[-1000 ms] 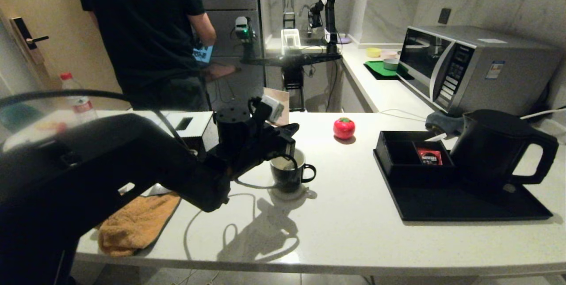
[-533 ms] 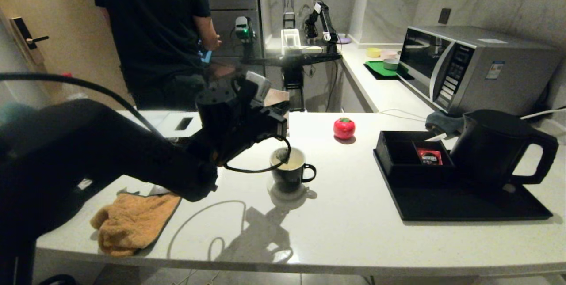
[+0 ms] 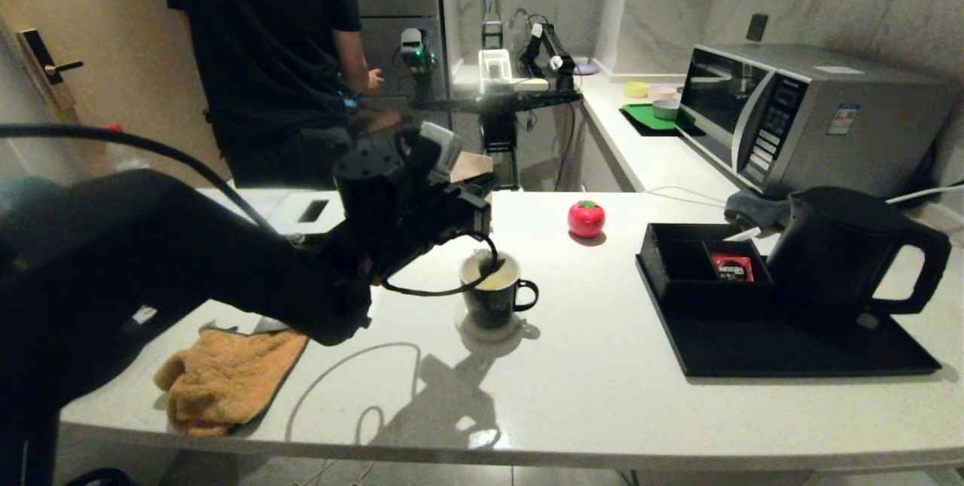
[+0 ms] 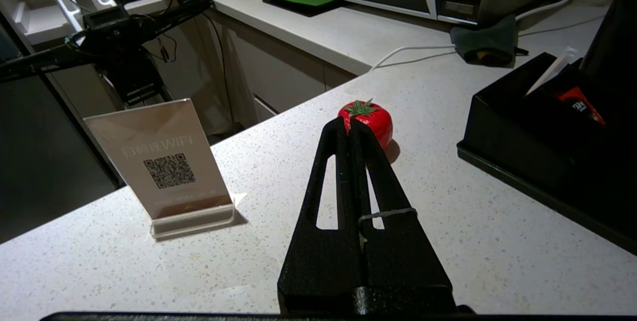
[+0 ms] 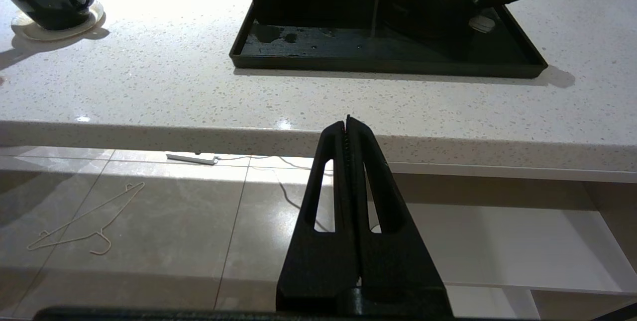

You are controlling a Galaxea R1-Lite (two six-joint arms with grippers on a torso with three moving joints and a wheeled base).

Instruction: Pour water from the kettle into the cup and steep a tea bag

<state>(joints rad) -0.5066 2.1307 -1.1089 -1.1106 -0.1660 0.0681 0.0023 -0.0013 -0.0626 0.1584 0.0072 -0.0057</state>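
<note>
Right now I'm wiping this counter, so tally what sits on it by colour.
Black: 4, kettle, cup, tray, sachet box
Red: 2, tomato, packet
Orange: 1, cloth
Total listed: 7

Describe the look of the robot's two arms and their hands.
The left arm is bulky matte black, with a thin black cable looping beside it. Both the left hand and the right hand are matte black, with long tapering fingers pierced by slots.

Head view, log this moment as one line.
left gripper: shut, above small black mug | right gripper: shut, parked in front of counter | matte black kettle: on tray
</note>
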